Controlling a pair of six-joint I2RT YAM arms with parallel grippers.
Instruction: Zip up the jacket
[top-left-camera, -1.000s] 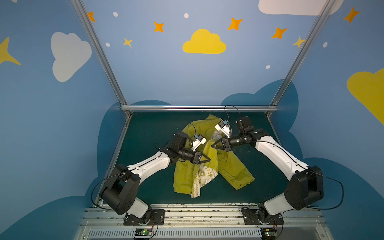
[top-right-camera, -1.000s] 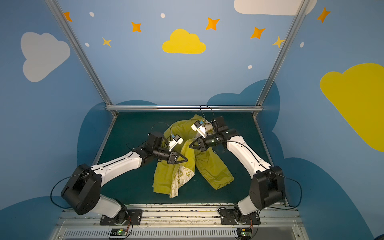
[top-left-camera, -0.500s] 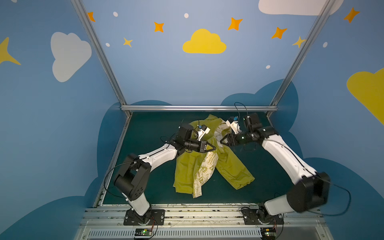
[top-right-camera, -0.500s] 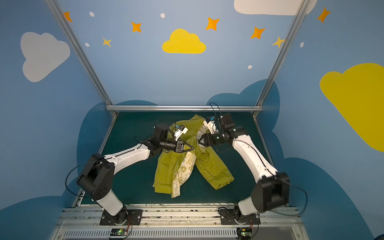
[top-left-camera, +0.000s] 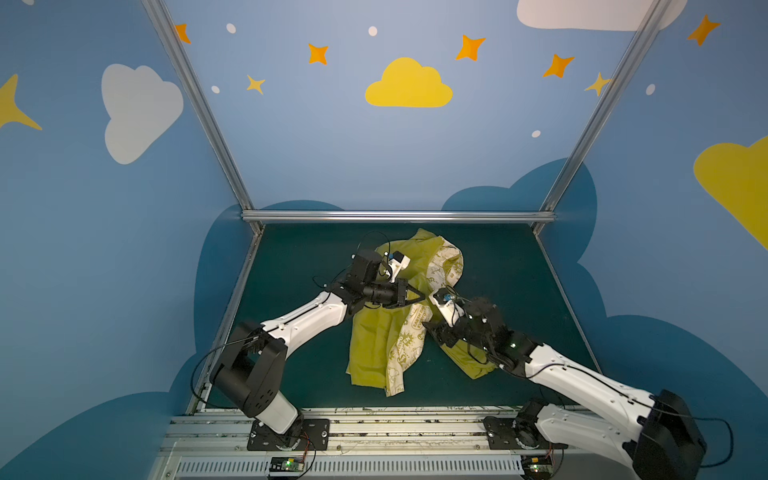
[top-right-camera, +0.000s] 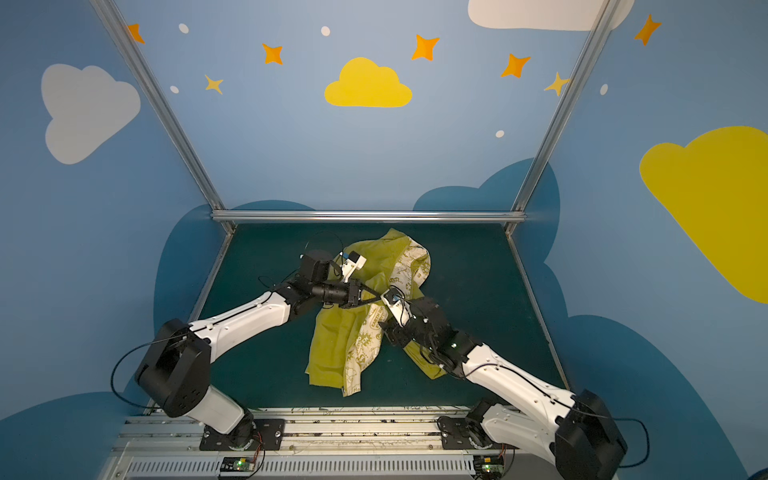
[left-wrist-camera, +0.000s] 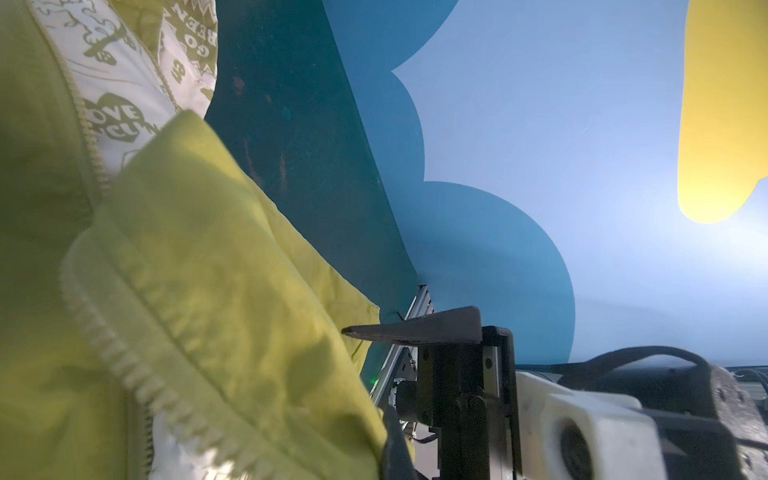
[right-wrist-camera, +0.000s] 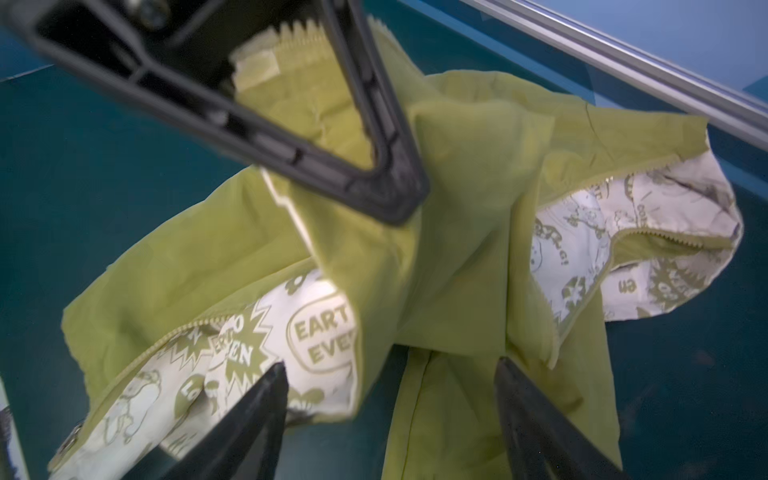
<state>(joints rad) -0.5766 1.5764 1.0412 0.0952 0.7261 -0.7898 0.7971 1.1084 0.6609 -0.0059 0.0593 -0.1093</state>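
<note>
Between the shut left jaws hangs, seemingly pinched, the thin olive-yellow hooded jacket (right-wrist-camera: 449, 270); right jaws gape just before it.

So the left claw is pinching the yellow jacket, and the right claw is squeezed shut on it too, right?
Not quite. The left gripper is pinching the jacket, but the right gripper is not shut on it: its jaws stand wide open over the jacket, gripping nothing. The right wrist view shows it.
</note>
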